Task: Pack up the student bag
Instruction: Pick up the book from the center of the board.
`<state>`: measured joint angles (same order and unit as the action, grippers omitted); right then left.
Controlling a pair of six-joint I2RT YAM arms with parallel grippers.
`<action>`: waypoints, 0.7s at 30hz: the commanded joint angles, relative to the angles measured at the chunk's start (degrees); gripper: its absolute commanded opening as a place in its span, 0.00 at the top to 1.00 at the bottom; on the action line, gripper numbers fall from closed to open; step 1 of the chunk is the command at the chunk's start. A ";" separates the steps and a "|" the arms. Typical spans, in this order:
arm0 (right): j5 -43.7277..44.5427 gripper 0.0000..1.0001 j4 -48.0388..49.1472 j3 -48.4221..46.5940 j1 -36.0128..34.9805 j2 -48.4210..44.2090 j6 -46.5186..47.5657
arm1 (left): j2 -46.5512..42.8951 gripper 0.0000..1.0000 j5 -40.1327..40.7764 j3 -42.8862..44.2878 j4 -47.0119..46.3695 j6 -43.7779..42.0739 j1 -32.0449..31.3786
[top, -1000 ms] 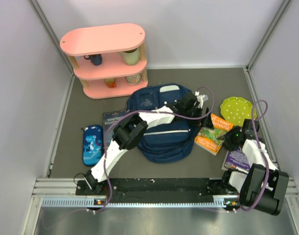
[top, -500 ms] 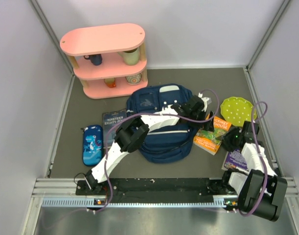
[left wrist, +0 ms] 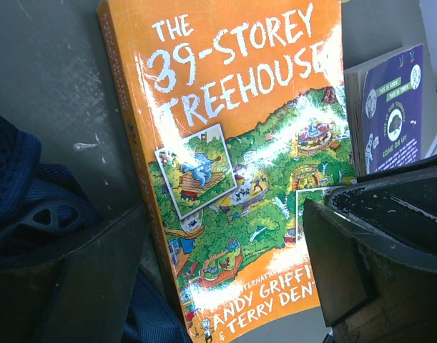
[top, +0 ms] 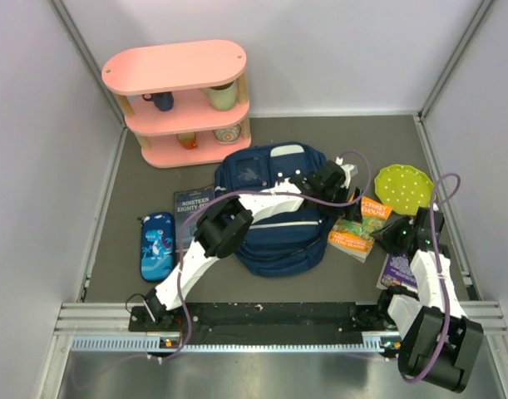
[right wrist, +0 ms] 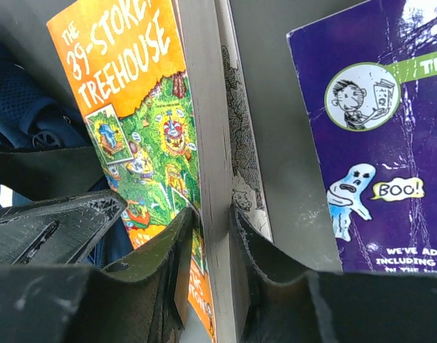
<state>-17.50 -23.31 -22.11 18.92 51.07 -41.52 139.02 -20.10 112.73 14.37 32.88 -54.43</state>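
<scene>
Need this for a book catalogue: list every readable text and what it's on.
"THE 39-STOREY TREEHOUSE": orange book, cover.
"ANDY GRIFFI", "& TERRY DENT": same cover, cut off.
"BOO!": purple book.
"NINETEEN EIGHTY-": dark blue book, rest unclear.
Pencil case print: too small.

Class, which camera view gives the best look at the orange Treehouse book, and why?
The left wrist view: the orange book fills the frame, title readable. The top view shows it small beside the backpack. The right wrist view shows it at a slant, the right tool pinching its page edge.
</scene>
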 commanded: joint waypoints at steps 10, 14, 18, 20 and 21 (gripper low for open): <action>-10.19 1.00 7.05 -0.39 -0.37 5.27 0.65 | 0.03 0.13 -5.48 -0.84 -0.83 1.13 -0.58; -6.78 1.00 3.20 -2.32 -0.37 1.68 0.82 | -2.43 0.13 -4.69 -2.15 -1.10 0.69 -0.32; -5.09 1.00 -2.34 -4.96 -0.37 -2.02 0.56 | -9.36 0.05 -2.06 -4.44 -2.41 -0.01 0.20; -5.09 1.00 -4.90 -6.36 -0.37 -4.03 0.39 | -12.09 0.01 -0.65 -6.28 -3.82 -0.27 0.47; -5.27 1.00 -5.51 -6.80 -0.46 -4.83 0.04 | -14.37 0.01 -0.47 -6.64 -4.00 -0.45 0.90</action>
<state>-19.33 -25.89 -23.88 19.03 50.13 -40.07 134.96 -21.15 108.36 12.51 32.99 -53.95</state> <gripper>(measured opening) 0.052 0.973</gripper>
